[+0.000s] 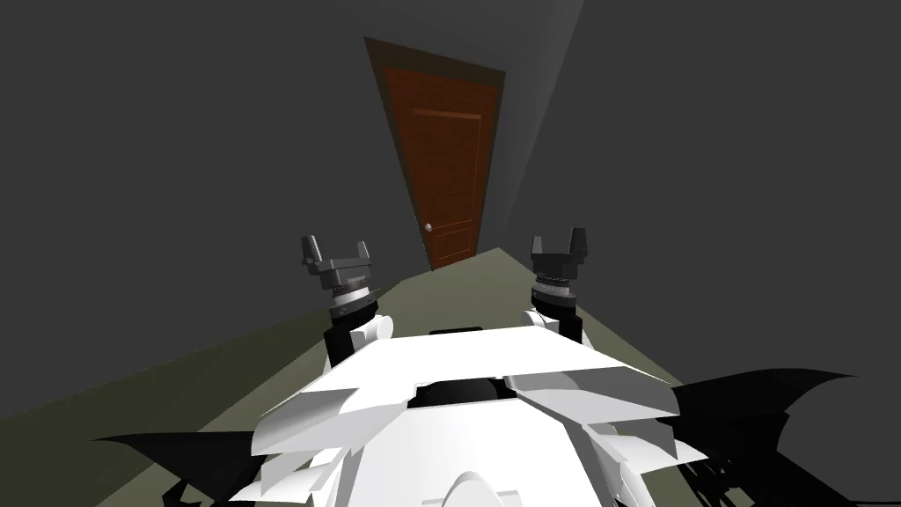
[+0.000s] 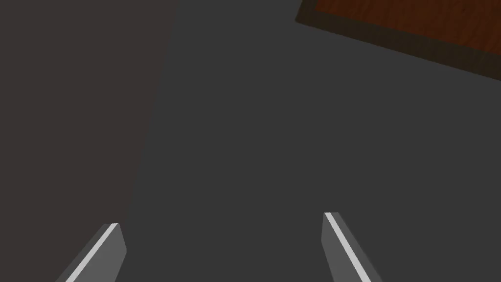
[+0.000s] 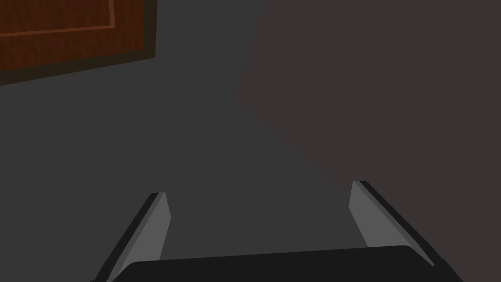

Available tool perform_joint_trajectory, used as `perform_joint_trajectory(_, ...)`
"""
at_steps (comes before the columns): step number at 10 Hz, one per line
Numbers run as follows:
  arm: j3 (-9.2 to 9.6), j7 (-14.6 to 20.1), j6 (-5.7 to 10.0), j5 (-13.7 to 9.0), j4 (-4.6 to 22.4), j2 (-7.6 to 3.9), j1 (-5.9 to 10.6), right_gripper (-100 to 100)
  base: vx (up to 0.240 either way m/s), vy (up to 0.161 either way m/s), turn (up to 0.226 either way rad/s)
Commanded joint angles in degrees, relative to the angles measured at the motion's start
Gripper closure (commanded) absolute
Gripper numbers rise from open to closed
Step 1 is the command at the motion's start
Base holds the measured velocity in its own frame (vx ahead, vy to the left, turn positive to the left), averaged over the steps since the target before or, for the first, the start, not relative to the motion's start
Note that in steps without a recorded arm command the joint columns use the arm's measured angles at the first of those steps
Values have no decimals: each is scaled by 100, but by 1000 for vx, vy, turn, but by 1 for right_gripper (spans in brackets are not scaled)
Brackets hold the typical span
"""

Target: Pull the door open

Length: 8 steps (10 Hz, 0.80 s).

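Note:
A reddish-brown panelled door (image 1: 444,150) in a darker frame stands shut at the far end of a narrow corridor. A small pale round knob (image 1: 428,227) sits low on its left side. Both arms are held up in front of my chest, well short of the door. My left gripper (image 1: 334,251) is open with nothing between its fingers; its wrist view catches a corner of the door (image 2: 421,19). My right gripper (image 1: 560,244) is also open and empty, with a door corner (image 3: 63,29) in its wrist view.
Dark grey walls (image 1: 176,176) close in on both sides of the corridor. An olive-green floor (image 1: 493,282) runs from me to the door. Black areas (image 1: 774,396) lie beside my body at the bottom.

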<state>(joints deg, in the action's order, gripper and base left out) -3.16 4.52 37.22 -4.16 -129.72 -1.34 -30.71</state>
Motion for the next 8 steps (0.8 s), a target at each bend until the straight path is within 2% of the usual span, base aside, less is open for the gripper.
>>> perform_joint_trajectory(1, 23, 190, 37, -74, 165, -47, 8, -100, 118, 26, 138)
perform_joint_trajectory(8, 119, 977, 190, -382, 848, -199, 42, -100, 159, 43, 130)
